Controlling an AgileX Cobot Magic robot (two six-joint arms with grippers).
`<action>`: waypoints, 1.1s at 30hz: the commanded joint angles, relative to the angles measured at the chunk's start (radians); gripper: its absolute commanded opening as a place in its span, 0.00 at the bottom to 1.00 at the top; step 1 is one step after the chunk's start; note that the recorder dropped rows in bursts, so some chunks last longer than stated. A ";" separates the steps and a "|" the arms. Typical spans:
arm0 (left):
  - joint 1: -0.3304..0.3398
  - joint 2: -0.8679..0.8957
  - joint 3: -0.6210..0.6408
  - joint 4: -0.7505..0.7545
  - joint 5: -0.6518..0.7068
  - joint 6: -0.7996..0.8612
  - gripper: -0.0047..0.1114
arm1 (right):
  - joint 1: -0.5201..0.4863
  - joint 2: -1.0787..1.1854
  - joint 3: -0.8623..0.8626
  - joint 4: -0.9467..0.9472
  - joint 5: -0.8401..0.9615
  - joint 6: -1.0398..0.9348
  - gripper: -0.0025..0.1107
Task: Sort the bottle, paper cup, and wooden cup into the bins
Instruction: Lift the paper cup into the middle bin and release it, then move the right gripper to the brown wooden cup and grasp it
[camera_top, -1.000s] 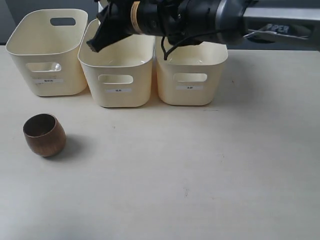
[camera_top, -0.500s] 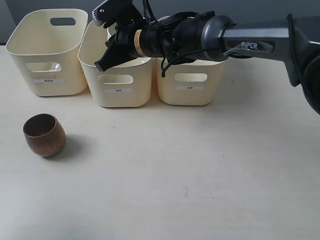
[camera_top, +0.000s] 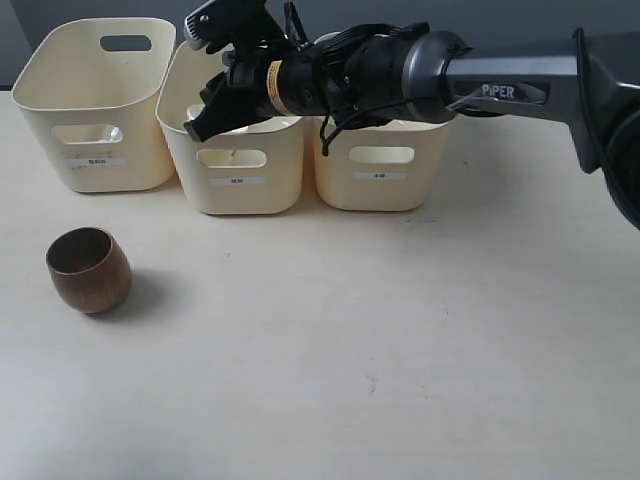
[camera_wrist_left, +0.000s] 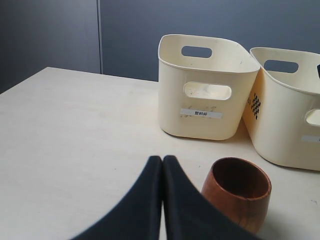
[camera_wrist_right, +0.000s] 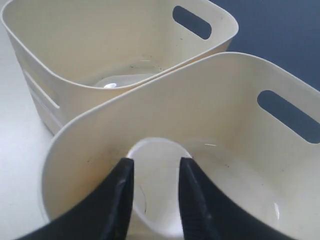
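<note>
My right gripper (camera_wrist_right: 156, 167) is letting go of the white paper cup (camera_wrist_right: 157, 192) inside the top of the middle bin (camera_top: 235, 165), seen closely as the bin (camera_wrist_right: 225, 100) in the right wrist view. That arm reaches across from the right, with its gripper (camera_top: 203, 112) at the bin's left rim. The brown wooden cup (camera_top: 88, 270) stands upright on the table at the left. Well above and away from the wooden cup (camera_wrist_left: 237, 192), my left gripper (camera_wrist_left: 162, 159) is shut and empty. A clear shape with a white cap, likely the bottle (camera_wrist_right: 111, 85), lies in the left bin (camera_top: 95, 95).
Three cream bins stand in a row at the back; the right bin (camera_top: 385, 165) is partly hidden by the right arm (camera_top: 480, 75). The light table (camera_top: 380, 330) stretches in front of them.
The right arm swung back and its gripper came down with the paper cup to the middle bin's left rim, dipping slightly lower in the last half second. The wooden cup has not moved.
</note>
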 joint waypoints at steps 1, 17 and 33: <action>-0.003 -0.005 -0.004 0.000 -0.006 -0.001 0.04 | -0.006 -0.003 -0.007 -0.007 -0.003 0.004 0.30; -0.003 -0.005 -0.004 0.000 -0.006 -0.001 0.04 | 0.031 -0.118 -0.007 -0.099 -0.336 -0.006 0.30; -0.003 -0.005 -0.004 0.000 -0.006 -0.001 0.04 | 0.183 -0.034 -0.007 -0.099 -0.480 -0.223 0.47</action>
